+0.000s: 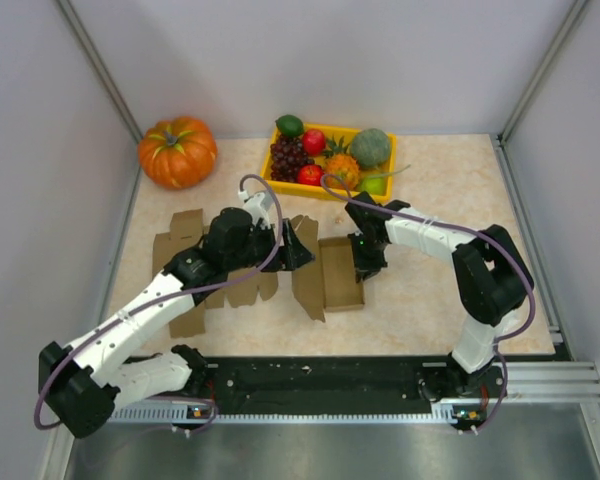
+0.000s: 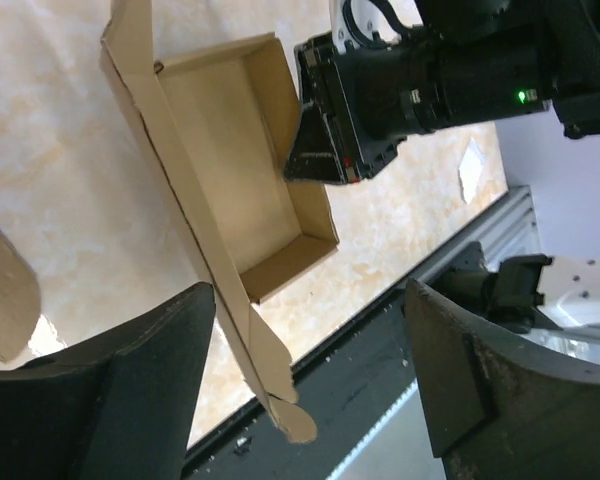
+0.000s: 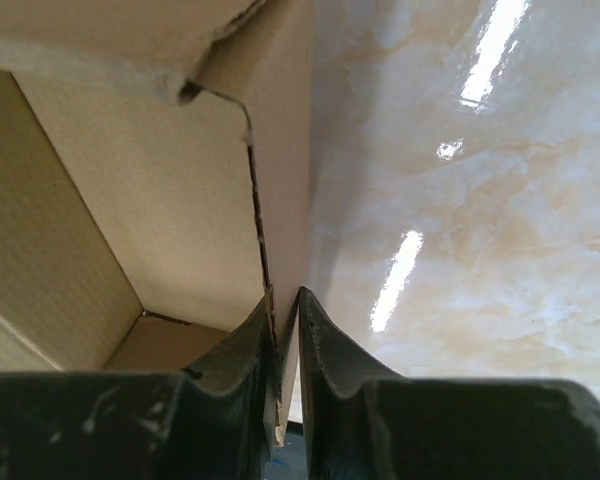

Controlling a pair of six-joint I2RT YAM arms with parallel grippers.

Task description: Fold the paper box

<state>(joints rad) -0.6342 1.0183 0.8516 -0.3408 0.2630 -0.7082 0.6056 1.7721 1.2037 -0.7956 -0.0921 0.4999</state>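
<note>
Box: the paper box (image 1: 340, 272) lies at the middle of the table (image 1: 450, 290), brown cardboard, only partly formed. 1 section is already an open-topped tray shape with raised walls.
Flat part: unfolded panels (image 1: 185, 240) spread on the table to the left of that tray section, partly hidden under the left arm.
Tall flap: a long flap (image 2: 198, 220) stands along the tray section's left side. The left wrist view shows it nearly edge-on, ending in a rounded tab.
Right gripper: the right gripper (image 1: 364, 265) is at the tray section's right wall. In the right wrist view its 2 fingers (image 3: 245, 350) are pinched together with the thin cardboard wall sandwiched between them, the box interior to their left and bare table to their right.
Left gripper: the left gripper (image 1: 298, 248) hovers over the box's left side with its jaws spread wide, holding nothing. In its wrist view the tall flap passes between the 2 fingers (image 2: 140, 400), close to 1 of them; contact cannot be judged.
Arms: both reach in toward the box from opposite sides, the 2 grippers near each other across the tray section.
Pumpkin: an orange pumpkin (image 1: 178, 151) sits at the far left corner, well apart from the box.
Fruit tray: a yellow tray (image 1: 332, 128) of mixed fruit, dark grapes (image 1: 288, 157) among them, sits at the far edge behind the box.
</note>
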